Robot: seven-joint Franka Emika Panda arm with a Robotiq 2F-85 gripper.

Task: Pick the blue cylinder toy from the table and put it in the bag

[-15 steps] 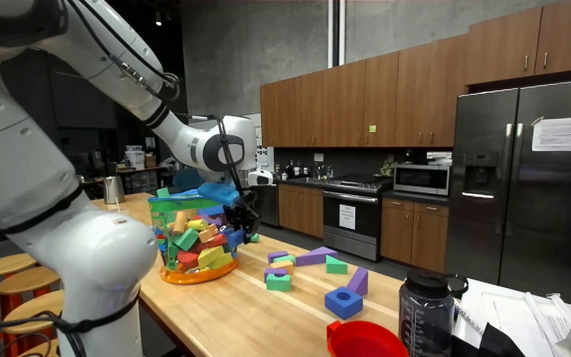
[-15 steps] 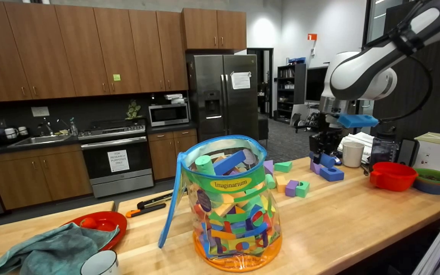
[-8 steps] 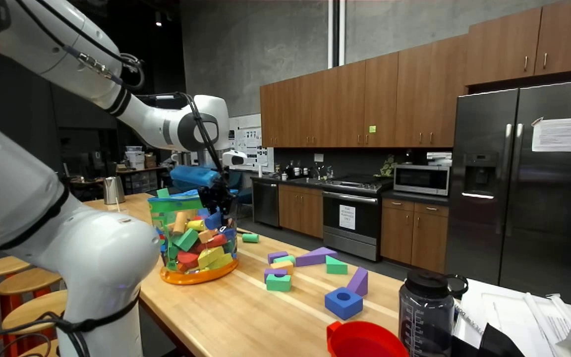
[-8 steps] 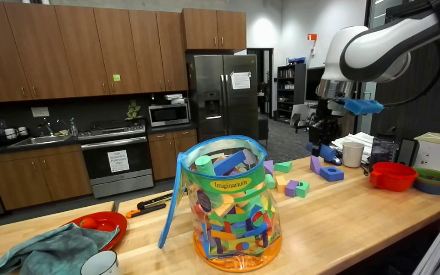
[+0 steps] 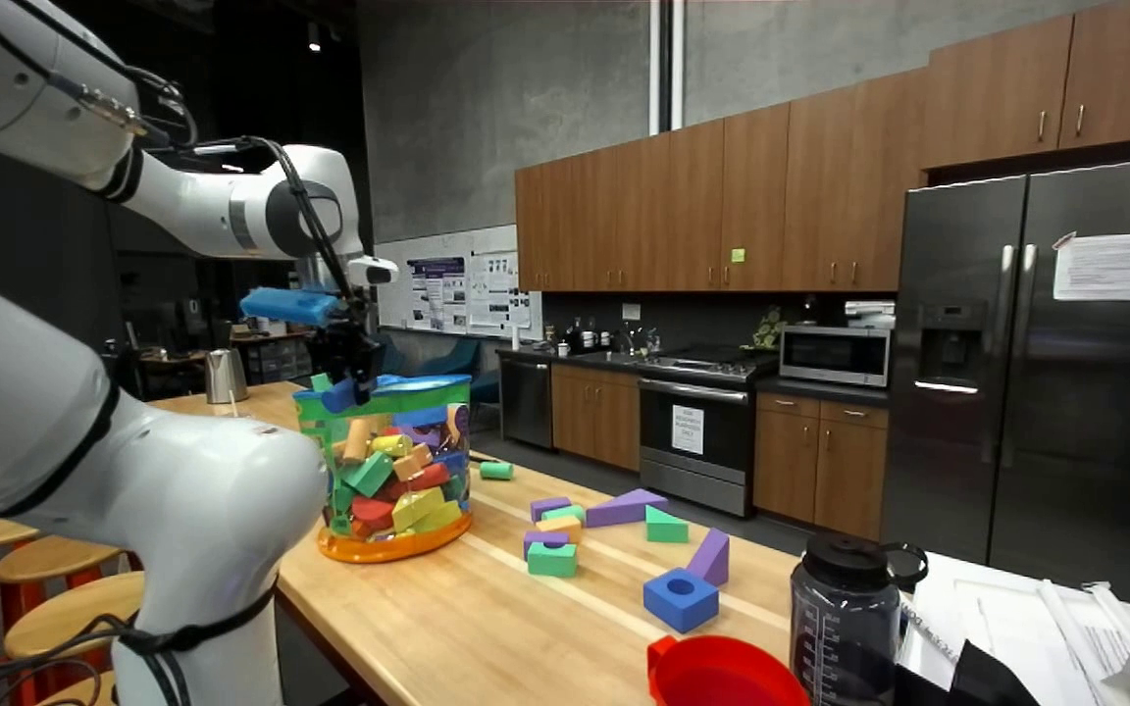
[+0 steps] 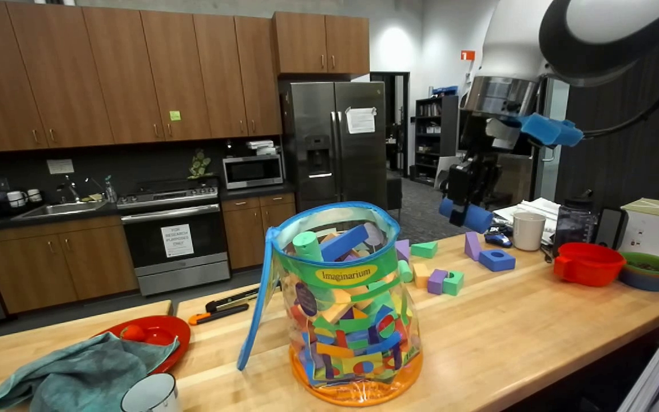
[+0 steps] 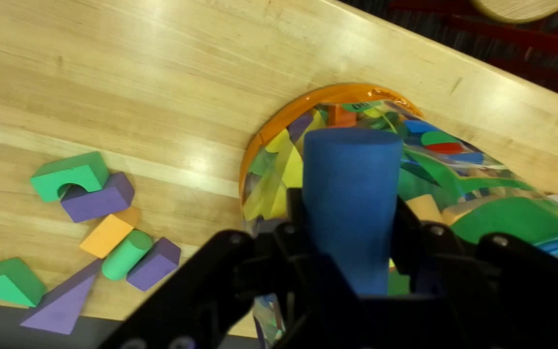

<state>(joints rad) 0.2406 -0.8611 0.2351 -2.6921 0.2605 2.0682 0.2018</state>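
Half done, seemingly: just raised toward ten o'clock in the first exterior view and eleven in the second, clutching blue cylinder [image 7: 351, 194] in gripper [image 6: 459, 209], short of bag [image 6: 344, 276]

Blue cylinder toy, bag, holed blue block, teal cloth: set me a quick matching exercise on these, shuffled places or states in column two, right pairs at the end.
Things
1. blue cylinder toy
2. bag
3. holed blue block
4. teal cloth

Places or states
A. lying partly on the red plate
B. packed with toy blocks
C. on the table beside a purple wedge
D. gripped by the claw

Pairs: 1-D; 2-B; 3-C; 4-A
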